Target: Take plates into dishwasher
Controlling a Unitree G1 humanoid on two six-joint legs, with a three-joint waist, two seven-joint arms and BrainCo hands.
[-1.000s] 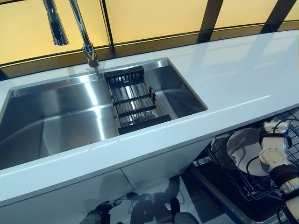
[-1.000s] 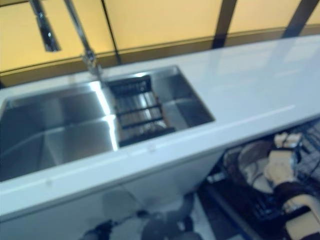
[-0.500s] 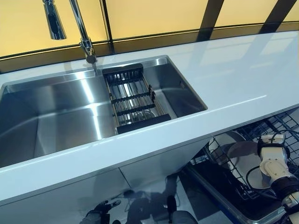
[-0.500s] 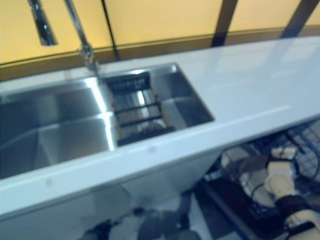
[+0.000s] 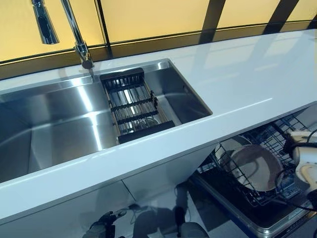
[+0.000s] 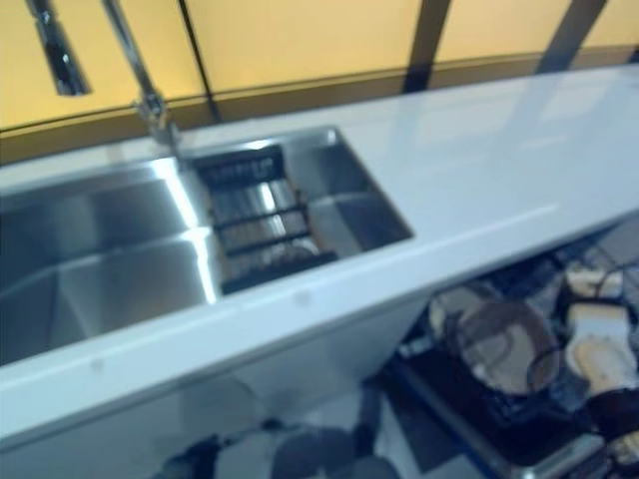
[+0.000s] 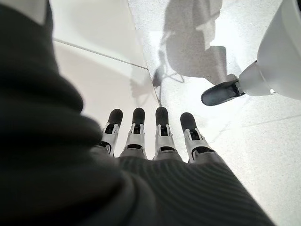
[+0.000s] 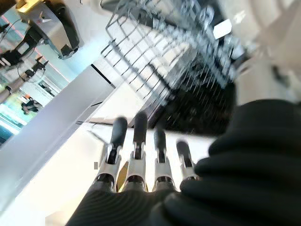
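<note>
Fingers (image 7: 137,132) of the left hand (image 7: 155,165) hang straight and empty over the floor (image 7: 244,136). Sink (image 5: 54,124) with a black rack (image 5: 131,106) sits in the white table (image 5: 237,79). Below, a plate (image 5: 255,168) stands in the dishwasher basket (image 5: 228,153); the right hand (image 8: 141,174) beside it is straight-fingered, empty.

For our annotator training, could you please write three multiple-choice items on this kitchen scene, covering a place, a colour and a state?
1. Where is the plate?
A. in the sink
B. on the countertop
C. in the dishwasher rack

2. What colour is the countertop?
A. white
B. black
C. green

3. What state is the right hand in?
A. shut on a plate
B. open, holding nothing
C. shut on the faucet

Answers: 1 C, the plate stands in the wire dishwasher rack below the counter edge. 2 A, its surface shows white. 3 B, its fingers are straight with nothing between them.
</note>
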